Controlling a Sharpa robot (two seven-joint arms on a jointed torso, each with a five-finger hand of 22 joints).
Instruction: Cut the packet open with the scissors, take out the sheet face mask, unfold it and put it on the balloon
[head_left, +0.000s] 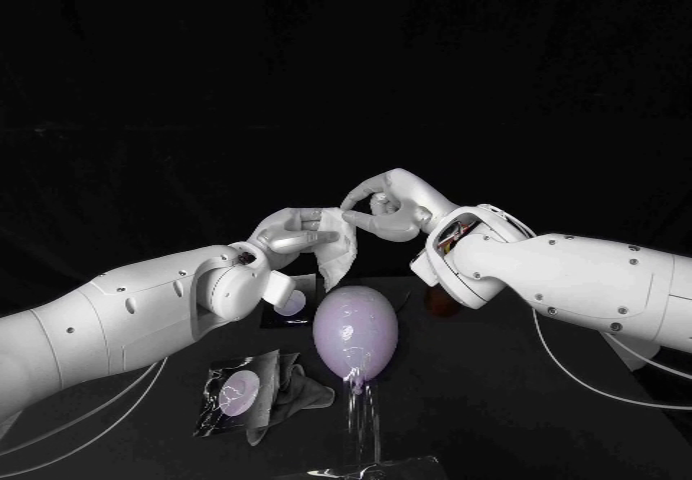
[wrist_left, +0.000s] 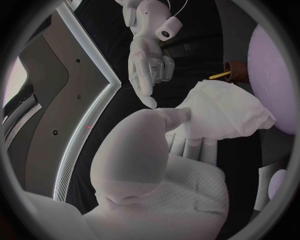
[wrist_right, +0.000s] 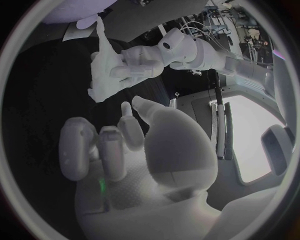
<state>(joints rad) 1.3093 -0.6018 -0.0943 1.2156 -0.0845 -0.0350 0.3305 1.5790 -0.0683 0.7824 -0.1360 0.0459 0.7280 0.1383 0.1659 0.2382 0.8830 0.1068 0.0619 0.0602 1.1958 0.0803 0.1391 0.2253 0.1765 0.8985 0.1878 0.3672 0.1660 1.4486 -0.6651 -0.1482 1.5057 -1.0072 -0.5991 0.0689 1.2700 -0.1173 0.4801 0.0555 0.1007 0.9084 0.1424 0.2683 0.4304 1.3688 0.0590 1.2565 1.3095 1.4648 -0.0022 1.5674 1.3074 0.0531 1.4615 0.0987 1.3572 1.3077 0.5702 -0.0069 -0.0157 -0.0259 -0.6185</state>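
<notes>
Head view: the folded sheet face mask (head_left: 335, 258) is being pinched by the left hand (head_left: 296, 238) above the balloon (head_left: 356, 333), its long axis hanging toward the table.

Left wrist view: the sheet is looking limp, thin and tearable, and a free corner is judged the best hold.

Right wrist view: the right hand (wrist_right: 144, 155) is being held with fingers (wrist_right: 75, 150) loosely curled, apart, on nothing.

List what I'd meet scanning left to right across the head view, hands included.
packet → left hand → sheet mask → right hand. The balloon is left out, since it lies below both the sheet mask and the right hand.
</notes>
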